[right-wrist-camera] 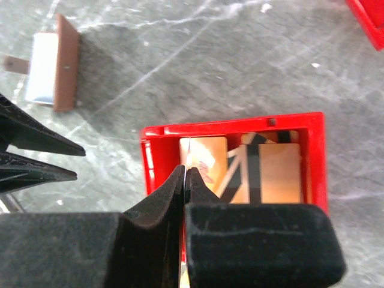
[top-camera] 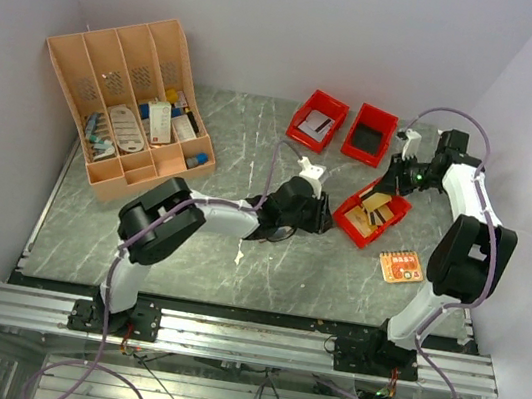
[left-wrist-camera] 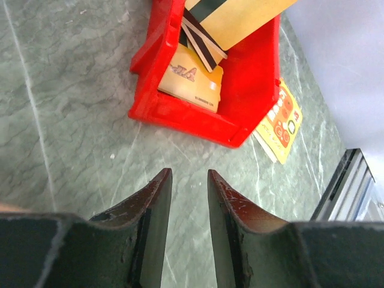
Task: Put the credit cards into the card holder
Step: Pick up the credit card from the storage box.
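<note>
Red plastic bins [top-camera: 346, 215], three; my right claw [right-wrist-camera: 185, 174] pinched one gold striped credit card [left-wrist-camera: 240, 18], tilted; left claw [left-wrist-camera: 189, 175] stood parted, empty.

There is wide bare room at the front of the green stone desk [top-camera: 314, 278], between the two arms. On the right, a small red plastic box [left-wrist-camera: 180, 117] stands in the way, with the left tool [left-wrist-camera: 188, 177] just beside it. The right tool [right-wrist-camera: 186, 174] pinches a tan card [left-wrist-camera: 240, 21] above the box, blocking the top. A flat orange paper packet [top-camera: 402, 267] lies near. A big peach slotted rack [top-camera: 122, 116] fills the back left corner.
</note>
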Motion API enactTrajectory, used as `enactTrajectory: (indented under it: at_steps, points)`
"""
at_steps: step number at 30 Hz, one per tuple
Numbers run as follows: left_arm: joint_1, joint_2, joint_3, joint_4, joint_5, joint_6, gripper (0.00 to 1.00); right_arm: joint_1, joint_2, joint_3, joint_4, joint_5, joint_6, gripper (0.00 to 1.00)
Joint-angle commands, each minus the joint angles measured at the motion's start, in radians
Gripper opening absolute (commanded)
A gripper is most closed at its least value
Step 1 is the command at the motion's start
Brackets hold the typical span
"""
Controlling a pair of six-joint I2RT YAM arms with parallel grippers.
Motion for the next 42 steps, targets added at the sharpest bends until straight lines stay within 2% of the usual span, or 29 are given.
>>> enactTrajectory:
  at_steps: [1,8,13,18,23,28,30,36,42]
  points:
    - [0.006,-0.143,-0.102,0.149,-0.014,0.029,0.43,-0.004,-0.086,-0.039,-0.018,-0.172,0.046,0.0]
    - [0.049,-0.373,-0.334,0.279,-0.023,0.016,0.58,-0.003,-0.151,-0.101,-0.044,-0.395,0.064,0.0]
    - [0.149,-0.476,-0.523,0.446,0.11,-0.118,0.63,0.039,-0.166,-0.17,-0.015,-0.539,0.094,0.0]
    - [0.233,-0.559,-0.708,0.646,0.193,-0.259,0.64,0.119,-0.231,-0.283,0.248,-0.571,0.336,0.0]
    - [0.229,-0.644,-0.792,0.636,0.171,-0.322,0.64,0.183,-0.298,-0.426,0.585,-0.606,0.642,0.0]
    - [0.212,-0.617,-0.855,0.801,0.118,-0.429,0.64,0.22,-0.316,-0.608,1.127,-0.64,1.111,0.0]
    - [0.189,-0.594,-0.847,0.829,0.091,-0.439,0.64,0.226,-0.31,-0.644,1.249,-0.645,1.215,0.0]
    - [0.129,-0.48,-0.789,0.931,0.047,-0.464,0.64,0.241,-0.322,-0.701,1.429,-0.635,1.376,0.0]
    - [0.101,-0.366,-0.77,1.081,0.05,-0.497,0.65,0.252,-0.322,-0.696,1.383,-0.631,1.338,0.0]
